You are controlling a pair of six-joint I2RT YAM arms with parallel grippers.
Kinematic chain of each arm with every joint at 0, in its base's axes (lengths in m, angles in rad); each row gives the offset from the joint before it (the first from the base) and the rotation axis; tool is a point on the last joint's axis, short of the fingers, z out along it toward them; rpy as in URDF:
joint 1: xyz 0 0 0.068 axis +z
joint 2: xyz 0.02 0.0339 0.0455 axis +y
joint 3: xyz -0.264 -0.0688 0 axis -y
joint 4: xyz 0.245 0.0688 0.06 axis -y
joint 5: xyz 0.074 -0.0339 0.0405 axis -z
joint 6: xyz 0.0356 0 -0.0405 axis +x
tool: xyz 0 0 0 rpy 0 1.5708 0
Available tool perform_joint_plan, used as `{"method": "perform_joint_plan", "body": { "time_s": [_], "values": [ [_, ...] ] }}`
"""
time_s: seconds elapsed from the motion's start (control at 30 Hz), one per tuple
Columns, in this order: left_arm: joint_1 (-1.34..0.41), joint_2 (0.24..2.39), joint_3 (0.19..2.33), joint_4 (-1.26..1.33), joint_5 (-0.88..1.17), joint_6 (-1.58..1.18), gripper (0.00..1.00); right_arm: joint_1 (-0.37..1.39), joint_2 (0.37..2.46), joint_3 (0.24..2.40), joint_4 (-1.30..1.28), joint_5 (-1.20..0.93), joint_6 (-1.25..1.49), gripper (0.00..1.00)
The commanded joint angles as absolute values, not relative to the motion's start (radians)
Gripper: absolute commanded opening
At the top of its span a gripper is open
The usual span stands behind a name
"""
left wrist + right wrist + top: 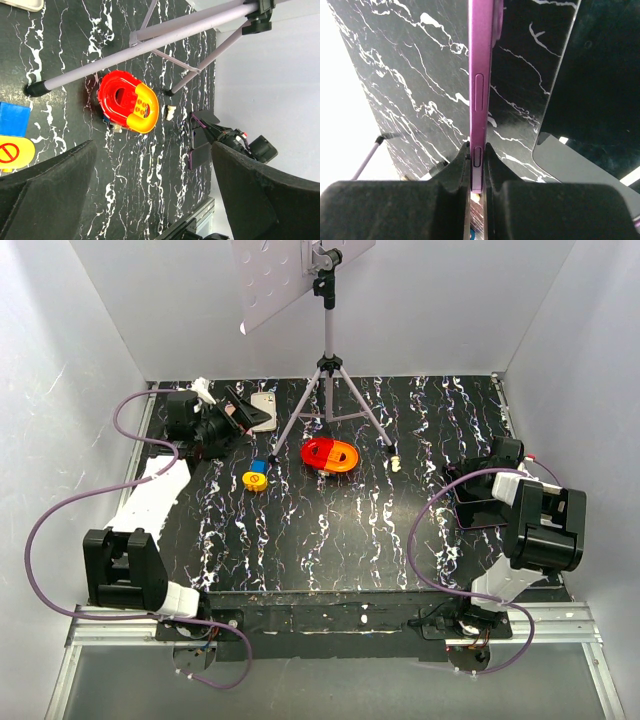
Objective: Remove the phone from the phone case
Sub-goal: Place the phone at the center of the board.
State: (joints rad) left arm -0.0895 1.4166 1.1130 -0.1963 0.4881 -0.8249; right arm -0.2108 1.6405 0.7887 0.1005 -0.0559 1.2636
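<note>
My right gripper (477,156) is shut on the lower edge of a thin purple phone case (481,70), seen edge-on and standing upright, with side buttons showing. I cannot tell whether the phone sits inside it. A dark glossy slab (570,165) with a rounded corner lies flat just right of it. From above, the right gripper (482,492) is at the table's right side, over a dark purple-edged slab (478,512). At the far left my left gripper (218,428) stands open with nothing in it. Its fingers (47,192) frame bare table, and the purple-edged slab (200,155) shows far off.
A tripod (328,390) stands at the back middle, one leg (150,47) crossing the left wrist view. A red and orange toy (331,454) lies in front of it, with a yellow disc (256,481) and blue block (259,466) to the left. A pale flat object (264,410) lies beside the left gripper.
</note>
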Motion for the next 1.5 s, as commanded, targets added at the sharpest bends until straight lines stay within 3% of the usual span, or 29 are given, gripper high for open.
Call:
{"method": "perform_joint_plan", "body": {
  "time_s": [0.0,0.47,0.93,1.47],
  "values": [
    [-0.069,1.394,1.118,-0.175,0.528,-0.844,0.98,-0.221,1.655,0.79,0.235,-0.066,1.304,0.06],
    [-0.057,1.396,1.108,-0.169,0.525,-0.85,0.98,-0.227,1.692,0.735,0.256,-0.101,1.279,0.27],
    [-0.055,1.391,1.104,-0.164,0.528,-0.853,0.98,-0.236,1.671,0.724,0.224,-0.126,1.279,0.38],
    [-0.051,1.391,1.097,-0.15,0.525,-0.853,0.98,-0.236,1.496,0.811,-0.061,-0.158,1.175,0.61]
  ]
}}
